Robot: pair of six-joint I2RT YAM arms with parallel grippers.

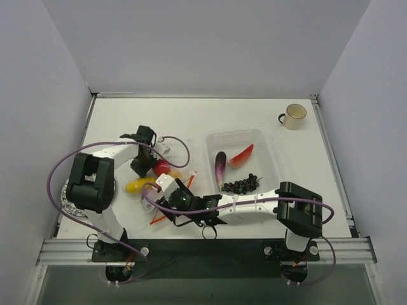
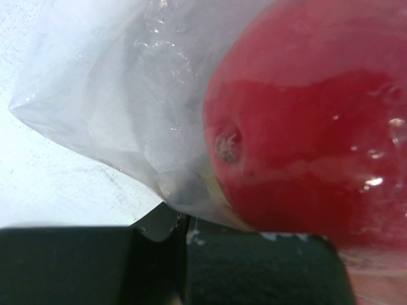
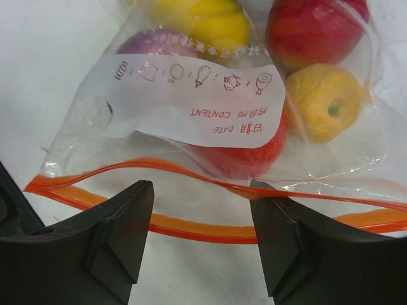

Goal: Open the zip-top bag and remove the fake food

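Grip on zip-top bag (image 1: 152, 175), mouth straddled

The left gripper (image 2: 184, 222) is clamped shut on its plastic, centre-left of the top view. The right gripper (image 3: 200, 190) holds its fingers apart astride the orange zip strip (image 3: 191, 227). Inside lies fake food (image 3: 321, 101).

Before you lies a flat white tabletop (image 1: 184, 121), boxed on three sides by plain pale grey walls (image 1: 203, 44), a silver metal rail (image 1: 241, 246) along its near edge.

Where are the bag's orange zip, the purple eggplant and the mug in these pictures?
zip-top bag (image 3: 197, 230): right wrist view, on its orange zip strip.
purple eggplant (image 1: 220, 166): top external view, on its middle.
mug (image 1: 292, 123): top external view, on its outer wall.
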